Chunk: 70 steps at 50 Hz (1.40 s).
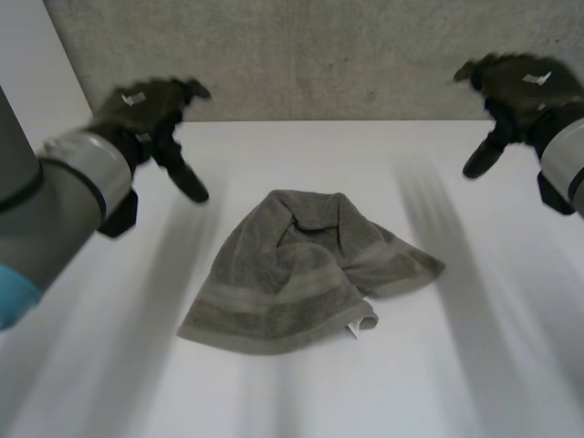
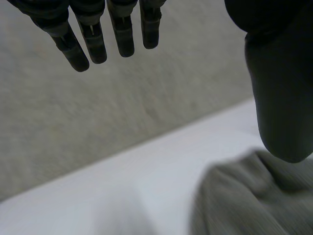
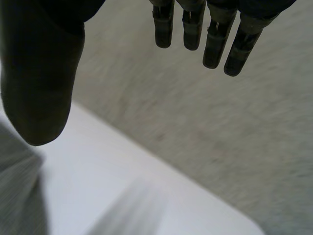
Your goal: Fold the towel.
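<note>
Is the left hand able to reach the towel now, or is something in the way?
Probably yes: the left hand is open and apart from the towel, with bare table between them.

A white table [image 1: 474, 365] carries one rumpled grey towel [image 1: 301, 274], lying near its middle.
</note>
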{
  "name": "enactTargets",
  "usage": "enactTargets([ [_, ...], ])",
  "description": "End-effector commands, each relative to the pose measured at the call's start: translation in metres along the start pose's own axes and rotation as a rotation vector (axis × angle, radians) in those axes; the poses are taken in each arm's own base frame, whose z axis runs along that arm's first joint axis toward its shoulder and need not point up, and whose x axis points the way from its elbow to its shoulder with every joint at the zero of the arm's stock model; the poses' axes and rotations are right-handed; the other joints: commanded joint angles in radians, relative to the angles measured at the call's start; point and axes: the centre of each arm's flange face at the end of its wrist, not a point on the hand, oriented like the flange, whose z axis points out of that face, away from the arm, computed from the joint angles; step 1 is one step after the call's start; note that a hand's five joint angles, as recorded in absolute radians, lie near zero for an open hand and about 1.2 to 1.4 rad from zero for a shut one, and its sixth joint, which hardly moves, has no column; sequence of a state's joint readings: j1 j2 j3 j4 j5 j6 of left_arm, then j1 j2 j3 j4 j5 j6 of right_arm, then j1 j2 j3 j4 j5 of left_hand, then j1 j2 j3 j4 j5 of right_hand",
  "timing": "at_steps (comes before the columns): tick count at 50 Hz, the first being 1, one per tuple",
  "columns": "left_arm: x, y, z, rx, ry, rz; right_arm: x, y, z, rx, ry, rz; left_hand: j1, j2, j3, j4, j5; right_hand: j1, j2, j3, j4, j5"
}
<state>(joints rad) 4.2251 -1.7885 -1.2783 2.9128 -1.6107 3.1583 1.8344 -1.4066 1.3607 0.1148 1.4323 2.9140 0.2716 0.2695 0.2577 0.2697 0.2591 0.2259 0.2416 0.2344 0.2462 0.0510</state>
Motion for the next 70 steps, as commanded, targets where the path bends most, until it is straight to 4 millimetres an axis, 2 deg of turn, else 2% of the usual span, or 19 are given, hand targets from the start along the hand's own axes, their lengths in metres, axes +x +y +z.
enactTargets([
  [1,0.041,0.062,-0.033,-0.187,0.223,0.202,-0.029,0.06,-0.007,-0.241,-0.222,-0.134,-0.035,-0.032,-0.021,-0.033,-0.197,-0.051,-0.067,-0.06,-0.072,-0.051],
  [4,0.057,0.081,-0.042,-0.208,0.295,0.242,-0.036,0.083,-0.006,-0.288,-0.253,-0.144,-0.046,-0.044,-0.032,-0.044,-0.208,-0.051,-0.067,-0.06,-0.072,-0.051],
  [11,0.089,0.123,-0.033,-0.162,0.38,0.274,-0.051,0.135,0.005,-0.266,-0.252,-0.153,-0.052,-0.05,-0.038,-0.05,-0.214,-0.051,-0.067,-0.06,-0.072,-0.051],
  [18,0.106,0.155,-0.016,-0.122,0.404,0.284,-0.059,0.151,0.007,-0.255,-0.259,-0.15,-0.043,-0.041,-0.03,-0.042,-0.205,0.058,0.043,0.05,0.038,0.059],
  [31,0.122,0.178,0.002,-0.06,0.363,0.293,-0.067,0.167,0.02,-0.242,-0.229,-0.126,-0.005,-0.003,0.009,-0.003,-0.167,0.376,0.36,0.367,0.356,0.376],
  [36,0.13,0.189,0.004,-0.068,0.376,0.3,-0.061,0.168,0.027,-0.242,-0.159,-0.13,0.303,0.305,0.317,0.305,0.141,0.879,0.863,0.87,0.859,0.879],
  [37,0.132,0.191,0.005,-0.055,0.365,0.3,-0.061,0.168,0.027,-0.242,-0.159,-0.13,0.521,0.523,0.535,0.523,0.359,0.881,0.865,0.872,0.86,0.881],
  [38,0.132,0.191,0.005,-0.055,0.365,0.3,-0.059,0.167,0.028,-0.237,-0.144,-0.132,0.523,0.525,0.537,0.525,0.361,1.058,1.042,1.05,1.038,1.058],
  [39,0.132,0.189,0.006,-0.029,0.341,0.296,-0.056,0.167,0.03,-0.234,-0.133,-0.132,0.764,0.767,0.778,0.766,0.602,1.169,1.154,1.161,1.149,1.17],
  [44,0.124,0.17,0.011,0.04,0.248,0.287,-0.053,0.165,0.031,-0.229,-0.124,-0.127,1.124,1.126,1.138,1.126,0.962,1.17,1.155,1.162,1.15,1.171],
  [47,0.117,0.15,0.011,0.081,0.198,0.272,-0.051,0.159,0.031,-0.218,-0.117,-0.125,1.125,1.127,1.139,1.127,0.963,1.17,1.155,1.162,1.15,1.171],
  [49,0.092,0.125,0.015,0.117,0.103,0.251,-0.047,0.154,0.032,-0.208,-0.104,-0.126,1.125,1.127,1.139,1.127,0.963,1.17,1.155,1.162,1.15,1.171],
  [51,0.076,0.117,0.016,0.125,0.064,0.24,-0.037,0.149,0.034,-0.197,-0.079,-0.122,1.125,1.127,1.139,1.127,0.963,1.17,1.155,1.162,1.15,1.171],
  [53,0.063,0.109,0.016,0.137,0.033,0.233,-0.01,0.14,0.036,-0.186,-0.017,-0.118,1.125,1.127,1.139,1.127,0.963,1.17,1.155,1.162,1.15,1.171],
  [56,0.041,0.102,0.017,0.141,-0.006,0.23,-0.002,0.138,0.034,-0.19,-0.012,-0.116,1.125,1.127,1.139,1.127,0.963,1.17,1.155,1.162,1.15,1.171],
  [59,0.038,0.106,0.016,0.126,0.032,0.238,-0.011,0.14,0.026,-0.21,-0.106,-0.099,1.125,1.127,1.139,1.127,0.963,0.998,0.982,0.99,0.978,0.999],
  [61,0.041,0.108,0.015,0.124,0.059,0.241,-0.033,0.142,0.016,-0.216,-0.223,-0.081,1.125,1.127,1.139,1.127,0.963,0.547,0.532,0.539,0.527,0.548],
  [64,0.041,0.113,0.016,0.11,0.072,0.243,-0.058,0.14,0.005,-0.199,-0.324,-0.072,1.125,1.127,1.139,1.127,0.963,0.426,0.41,0.418,0.406,0.427],
  [70,0.035,0.117,0.011,0.065,0.058,0.246,-0.082,0.147,-0.01,-0.215,-0.408,-0.081,1.125,1.127,1.139,1.127,0.963,0.429,0.413,0.42,0.408,0.429],
])
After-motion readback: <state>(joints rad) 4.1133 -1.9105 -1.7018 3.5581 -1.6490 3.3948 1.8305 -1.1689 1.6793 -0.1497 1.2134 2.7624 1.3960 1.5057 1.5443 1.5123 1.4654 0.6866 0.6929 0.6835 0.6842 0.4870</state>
